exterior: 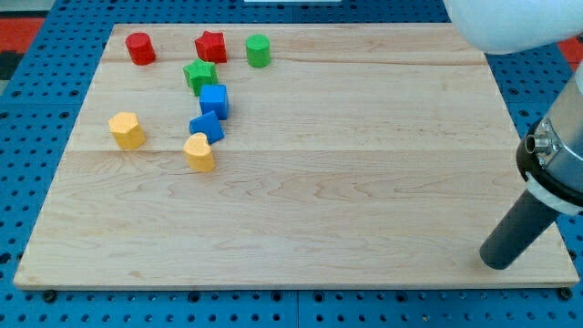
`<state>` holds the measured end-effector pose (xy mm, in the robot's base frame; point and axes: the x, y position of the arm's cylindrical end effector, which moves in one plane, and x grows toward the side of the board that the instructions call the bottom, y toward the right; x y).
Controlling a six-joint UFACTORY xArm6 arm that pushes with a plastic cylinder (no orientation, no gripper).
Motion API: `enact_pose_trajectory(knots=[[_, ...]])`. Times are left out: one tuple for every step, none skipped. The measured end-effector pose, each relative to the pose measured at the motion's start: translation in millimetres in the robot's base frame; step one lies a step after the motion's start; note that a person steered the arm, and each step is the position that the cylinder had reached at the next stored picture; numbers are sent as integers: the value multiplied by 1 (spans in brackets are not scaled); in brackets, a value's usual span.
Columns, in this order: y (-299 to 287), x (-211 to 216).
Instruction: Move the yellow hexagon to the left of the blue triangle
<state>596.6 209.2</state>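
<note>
Camera view: yellow hexagon block (pixel 127 129) sits on the wooden board (pixel 364 182), left of the blue triangle block (pixel 206 125), apart. Rod tip (pixel 496 263), jawless and holding nothing, moves far at the view's bottom right.

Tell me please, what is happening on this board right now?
Nothing is being pushed at this moment. My tip moves near the board's bottom right corner, far from every block. The yellow hexagon sits alone at the view's left, apart from the blue triangle, which lies between the blue cube and the yellow heart.
</note>
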Motion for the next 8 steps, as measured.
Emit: enact_pose_trajectory(knots=[[-10,-1],[-92,-15],[-232,-18],[-372,-49],[-472,-97],[-501,-155],[-491,-173],[-469,-174]])
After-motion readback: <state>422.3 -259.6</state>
